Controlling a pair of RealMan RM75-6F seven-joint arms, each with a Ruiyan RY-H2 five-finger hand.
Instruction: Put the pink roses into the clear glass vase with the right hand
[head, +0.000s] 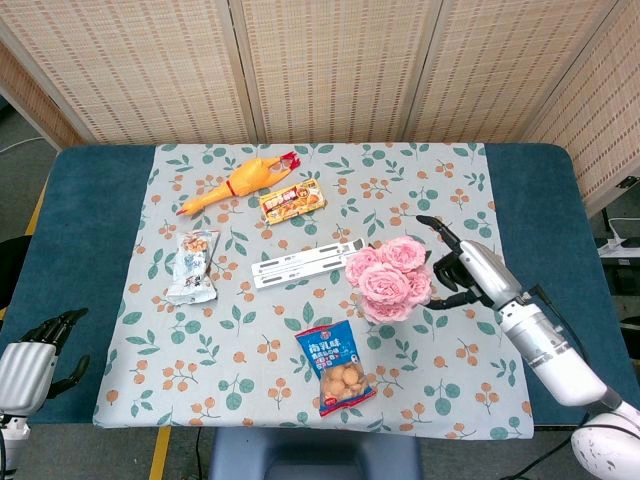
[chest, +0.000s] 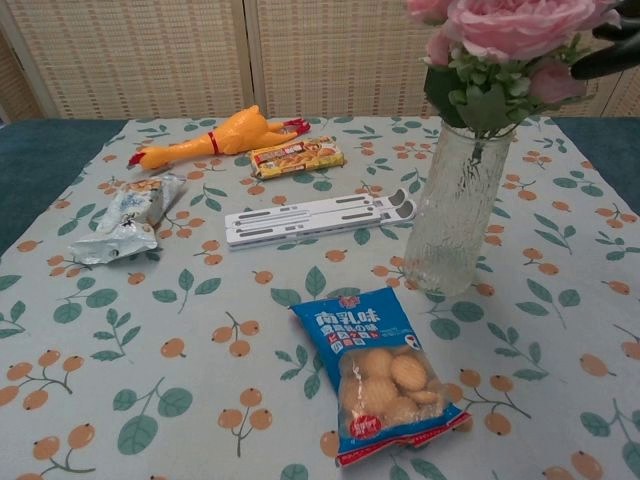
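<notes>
The right hand (head: 458, 268) hangs just right of the clear glass vase (chest: 455, 212), its fingers spread and holding nothing. The pink roses (head: 389, 281) stand in the vase, blooms above the rim, stems inside. Just in front of the vase lies a blue biscuit packet (head: 337, 368); just to its left, a white slotted stand (head: 308, 262). The left hand (head: 42, 352) rests well away at the bench's near left corner, fingers loosely curled, empty.
</notes>
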